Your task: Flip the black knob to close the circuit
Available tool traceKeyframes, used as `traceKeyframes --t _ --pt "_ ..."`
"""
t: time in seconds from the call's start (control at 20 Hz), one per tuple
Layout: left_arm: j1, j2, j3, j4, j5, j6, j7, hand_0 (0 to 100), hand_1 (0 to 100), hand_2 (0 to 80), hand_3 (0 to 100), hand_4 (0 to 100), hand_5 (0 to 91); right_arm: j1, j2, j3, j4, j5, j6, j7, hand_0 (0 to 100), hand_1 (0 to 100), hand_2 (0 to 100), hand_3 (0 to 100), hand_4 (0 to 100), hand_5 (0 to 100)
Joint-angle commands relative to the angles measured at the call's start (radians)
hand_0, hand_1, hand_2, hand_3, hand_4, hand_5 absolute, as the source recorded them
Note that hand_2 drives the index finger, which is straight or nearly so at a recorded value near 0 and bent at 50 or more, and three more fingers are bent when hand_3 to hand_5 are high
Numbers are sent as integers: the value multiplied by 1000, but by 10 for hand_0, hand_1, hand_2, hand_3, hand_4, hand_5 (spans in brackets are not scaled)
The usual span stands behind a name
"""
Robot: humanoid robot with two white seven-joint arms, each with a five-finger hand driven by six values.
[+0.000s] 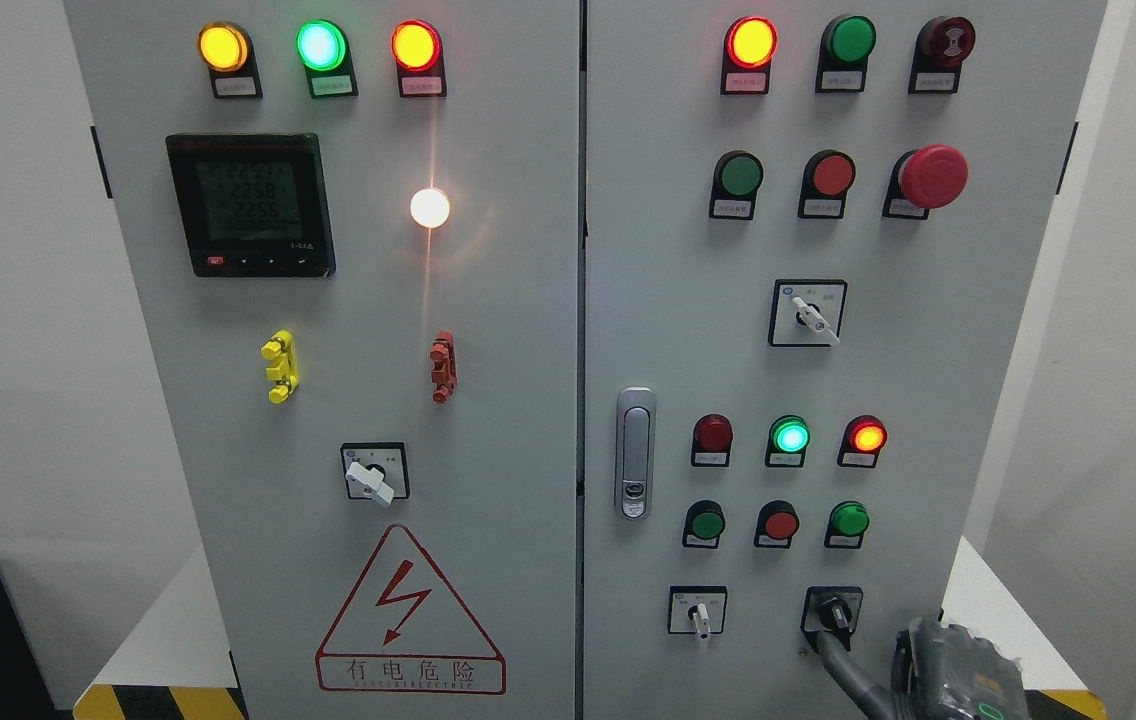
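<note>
The black knob (834,611) sits on a black square plate at the lower right of the cabinet's right door (688,250), its lever pointing down and slightly right. My right hand (943,672) comes up from the bottom edge just right of and below it. One dark finger (840,664) stretches up and left, its tip at the plate's lower left corner. The hand grips nothing. My left hand does not show.
A white-lever selector switch (698,612) sits left of the knob, with rows of red and green buttons (780,522) and lamps (789,437) above. A silver door handle (635,453) is on the right door's left edge. The left door carries a meter (250,204) and another selector (374,474).
</note>
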State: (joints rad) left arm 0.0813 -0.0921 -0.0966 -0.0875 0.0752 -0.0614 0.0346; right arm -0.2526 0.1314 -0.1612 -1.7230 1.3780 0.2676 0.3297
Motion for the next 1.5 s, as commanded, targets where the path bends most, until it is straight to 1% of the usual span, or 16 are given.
traceKeyframes --t 0.0,0.3,0.45,0.55,0.65,0.7,0.75,0.85,0.9,0.95,1.05,1.15,1.2,1.25,1.3,1.45 --pt "0 0 0 0 0 0 1 120 556 0 0 0 0 41 2 89 -39 -17 -4 15 0 19 877 1000 902 814" --pt "0 0 0 0 0 0 1 120 556 0 0 0 0 121 2 141 -164 -86 -4 8 0 20 869 1000 898 806" --pt "0 0 0 0 0 0 1 120 556 0 0 0 0 167 2 164 -216 -158 -4 -40 0 28 851 1000 880 781" --pt "0 0 0 0 0 0 1 120 556 0 0 0 0 209 0 170 -260 -245 -4 -40 0 38 815 1000 848 748" --pt "0 0 0 0 0 0 1 120 556 0 0 0 0 266 -3 170 -308 -371 2 -43 0 57 748 967 816 645" --pt "0 0 0 0 0 0 1 120 556 0 0 0 0 300 -3 167 -337 -434 7 -53 0 58 734 960 811 632" --pt "0 0 0 0 0 0 1 120 556 0 0 0 0 321 -4 161 -345 -489 6 -75 0 64 669 938 794 596" --pt "0 0 0 0 0 0 1 120 556 0 0 0 0 355 -6 155 -351 -629 -1 -128 0 69 579 868 754 551" --pt "0 0 0 0 0 0 1 120 556 0 0 0 0 372 -6 152 -357 -708 -2 -156 0 75 497 799 693 503" --pt "0 0 0 0 0 0 1 120 556 0 0 0 0 390 -7 151 -363 -771 -4 -168 0 82 391 661 616 442" --pt "0 0 0 0 0 0 1 120 556 0 0 0 0 427 -9 141 -366 -928 -14 -176 0 85 274 475 485 384" --pt "0 0 0 0 0 0 1 120 556 0 0 0 0 476 -10 138 -366 -1118 -98 -184 0 77 122 272 297 265" --pt "0 0 0 0 0 0 1 120 556 0 0 0 0 496 -10 138 -363 -1217 -152 -190 0 64 38 184 185 158" --pt "0 0 0 0 0 0 1 120 556 0 0 0 0 506 -12 140 -356 -1313 -200 -195 0 49 0 89 60 31" --pt "0 0 0 0 0 0 1 120 556 0 0 0 0 513 -13 138 -349 -1390 -230 -195 0 42 0 24 0 0" --pt "0 0 0 0 0 0 1 120 556 0 0 0 0 527 -15 138 -316 -1485 -313 -193 0 23 0 0 0 0"
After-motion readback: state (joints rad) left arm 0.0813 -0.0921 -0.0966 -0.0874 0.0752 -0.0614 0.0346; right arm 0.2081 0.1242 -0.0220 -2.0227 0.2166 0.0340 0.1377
